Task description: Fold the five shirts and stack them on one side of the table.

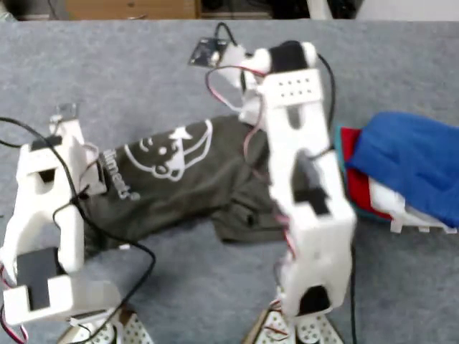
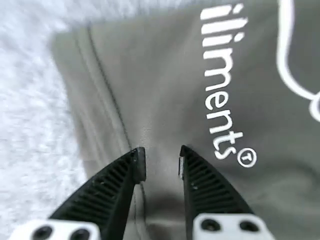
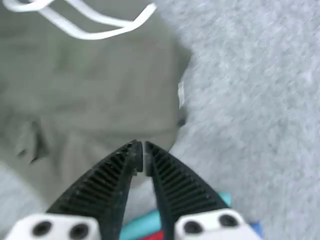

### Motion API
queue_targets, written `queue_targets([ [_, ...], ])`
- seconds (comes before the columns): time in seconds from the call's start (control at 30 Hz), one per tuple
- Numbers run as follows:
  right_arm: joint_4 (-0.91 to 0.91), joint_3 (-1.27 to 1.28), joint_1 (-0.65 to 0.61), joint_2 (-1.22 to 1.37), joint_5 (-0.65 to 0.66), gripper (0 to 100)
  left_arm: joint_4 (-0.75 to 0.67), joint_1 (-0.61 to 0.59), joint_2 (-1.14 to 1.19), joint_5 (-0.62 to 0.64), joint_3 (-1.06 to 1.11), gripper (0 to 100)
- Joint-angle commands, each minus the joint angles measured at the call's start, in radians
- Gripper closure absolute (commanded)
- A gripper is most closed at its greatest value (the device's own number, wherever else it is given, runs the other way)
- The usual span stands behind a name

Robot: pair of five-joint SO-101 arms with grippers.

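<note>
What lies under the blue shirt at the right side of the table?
Edges of red cloth, teal cloth and white cloth stick out beneath the blue shirt. It covers the rest, so how many shirts lie there cannot be told.

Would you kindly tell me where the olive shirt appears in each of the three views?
High view: olive shirt lies centre, left of the folded stack.
Left wrist view: shirt lies under the open left claw.
Right wrist view: shirt lies beyond the shut right claw.
Shared landmark: its white print.
</note>
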Motion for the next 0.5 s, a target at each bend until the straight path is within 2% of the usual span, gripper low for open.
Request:
queue_targets([
  [0.0,0.012,0.392,-0.070,-0.346,0.021,83.4,0.049,-0.009,-0.124,-0.012,-0.057,87],
  [0.13,-0.037,0.733,-0.142,-0.555,0.014,81.1,0.084,-0.009,-0.219,-0.012,-0.021,82],
  [0.23,-0.091,0.923,-0.194,-0.644,-0.017,81.1,0.057,-0.011,-0.272,-0.012,0.058,81],
  [0.3,-0.123,1.013,-0.231,-0.670,-0.048,81.1,-0.021,-0.017,-0.288,-0.012,0.153,81],
  [0.47,-0.199,1.161,-0.300,-0.673,-0.114,81.1,-0.342,-0.060,-0.289,-0.006,0.388,81],
])
